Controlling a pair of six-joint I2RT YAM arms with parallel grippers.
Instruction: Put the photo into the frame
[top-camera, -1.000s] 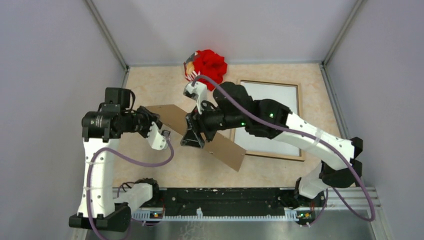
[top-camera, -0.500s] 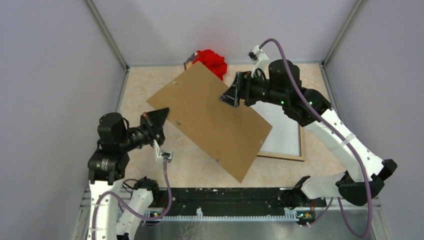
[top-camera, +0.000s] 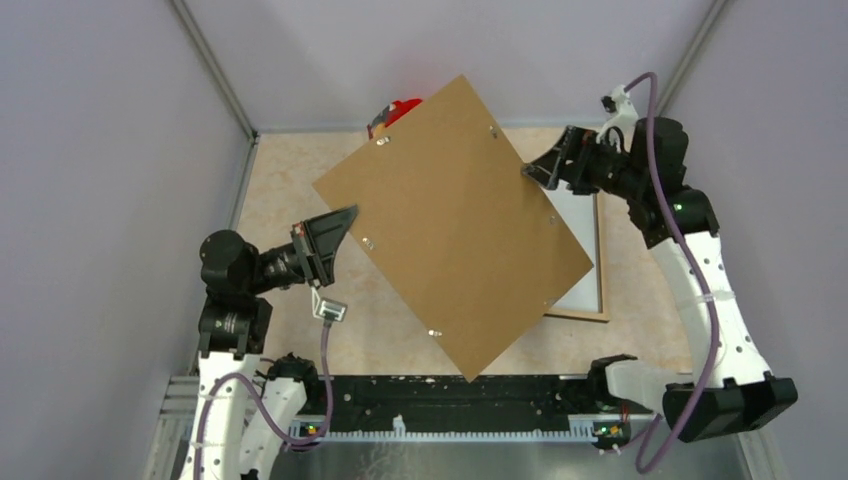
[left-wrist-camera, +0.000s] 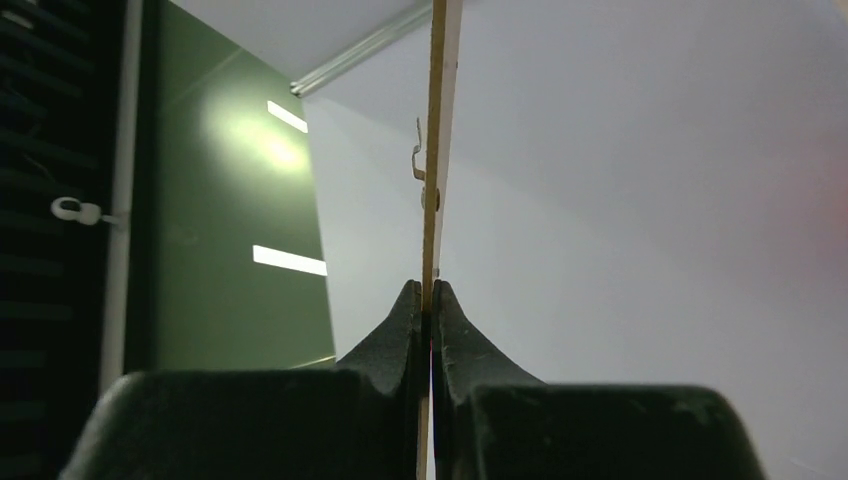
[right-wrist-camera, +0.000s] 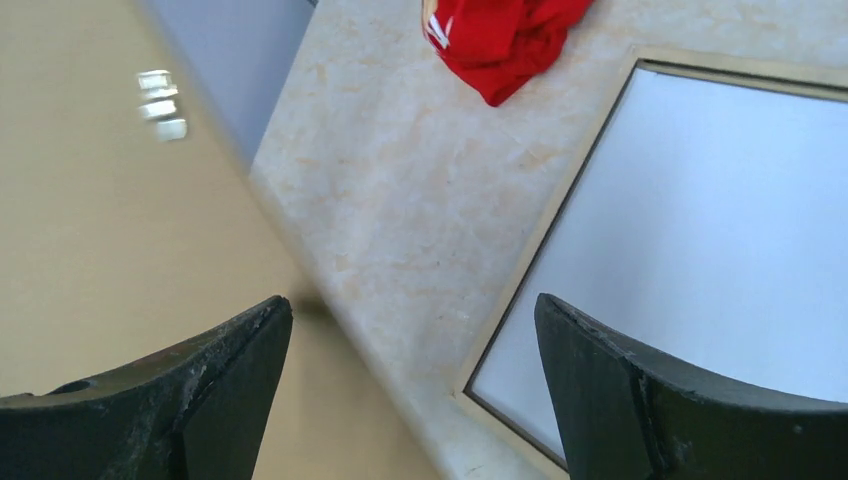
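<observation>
The photo (top-camera: 460, 220) hangs tilted above the table with its brown board back toward the top camera. My left gripper (top-camera: 347, 214) is shut on its left edge; in the left wrist view the thin board edge (left-wrist-camera: 437, 100) runs up from between the closed fingers (left-wrist-camera: 405, 320). My right gripper (top-camera: 536, 170) stands open just off the photo's right edge, with nothing between its fingers (right-wrist-camera: 230, 370). The frame (top-camera: 601, 262) lies flat at the right with a white panel inside its wood-coloured rim, partly hidden under the photo. In the right wrist view the frame's rim (right-wrist-camera: 545, 232) and the board (right-wrist-camera: 100, 200) both show.
A red cloth bundle (top-camera: 402, 106) lies at the back of the table, mostly hidden behind the photo's top corner; it also shows in the right wrist view as the red cloth (right-wrist-camera: 500, 35). Grey walls close in the table on three sides.
The right gripper let go of the photo, opened wide and drew back to the right. The left gripper, still shut on the board, swung it up and toward the frame.
</observation>
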